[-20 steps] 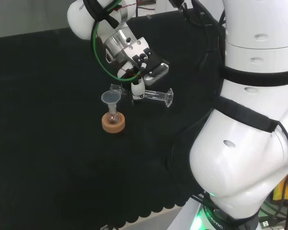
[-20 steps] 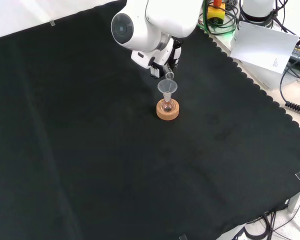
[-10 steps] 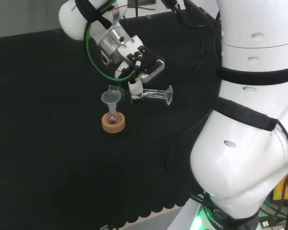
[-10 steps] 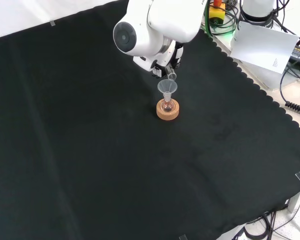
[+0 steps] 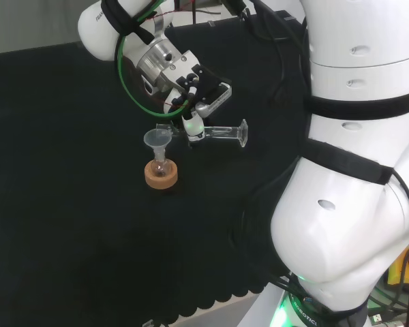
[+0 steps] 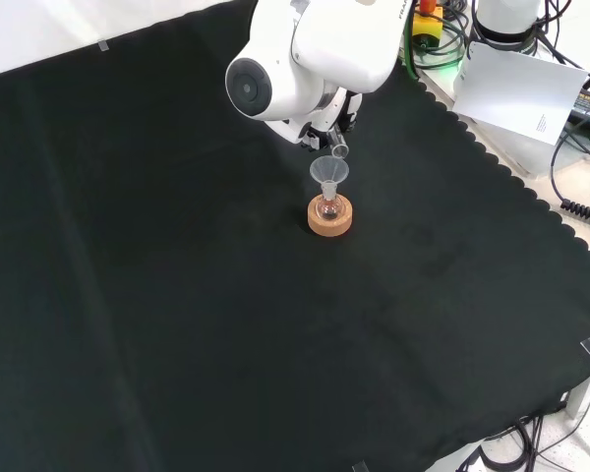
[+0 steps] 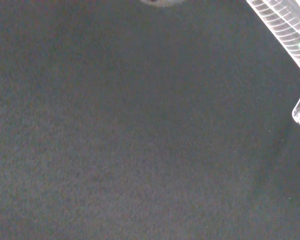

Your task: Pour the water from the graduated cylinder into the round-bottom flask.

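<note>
**One clear cylinder, tipped over a funnel**

One graduated cylinder (image 5: 218,133) lies almost level in the hand (image 5: 194,102), whose fingers curl round its middle; its mouth sits just above the funnel (image 5: 157,139) in the round-bottom flask (image 5: 161,165), which rests in a cork ring (image 5: 161,175) on the counter (image 5: 68,225). The cylinder's graduated barrel (image 7: 290,25) appears in the wrist view. Judged light, rigid, smooth and breakable, it is best held mid-barrel, clear of lip and foot.
</note>
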